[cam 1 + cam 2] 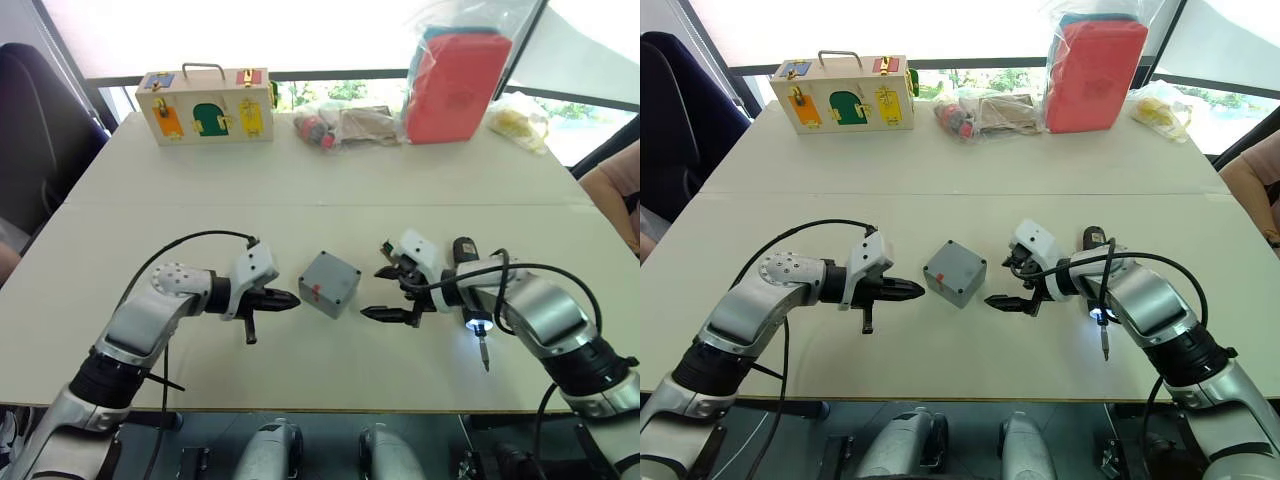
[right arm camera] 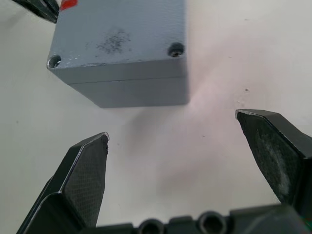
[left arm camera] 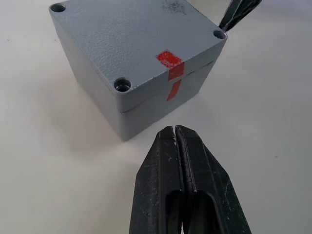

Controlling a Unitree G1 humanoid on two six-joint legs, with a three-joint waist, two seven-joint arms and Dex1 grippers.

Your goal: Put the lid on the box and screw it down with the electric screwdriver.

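The grey box (image 1: 328,291) stands mid-table with the lid (image 1: 331,272) seated on top; a seam runs between them and a red mark (image 3: 170,66) crosses it. At least one of the lid's corner holes (image 3: 121,85) shows a screw head inside. My left gripper (image 1: 291,299) is shut, its tips a short way left of the box, not touching. On the other side my right gripper (image 1: 372,293) is open and empty, fingers spread toward the box wall (image 2: 131,90). The black electric screwdriver (image 1: 467,285) lies along my right wrist, its tip light (image 1: 473,322) on and its bit pointing to the near edge.
At the table's far side stand a wooden box (image 1: 207,105) with handle and coloured latches, a clear bag of small items (image 1: 340,125), a red pack in plastic (image 1: 457,85) and a yellowish bag (image 1: 517,120). A person's arm (image 1: 615,180) shows at the right edge.
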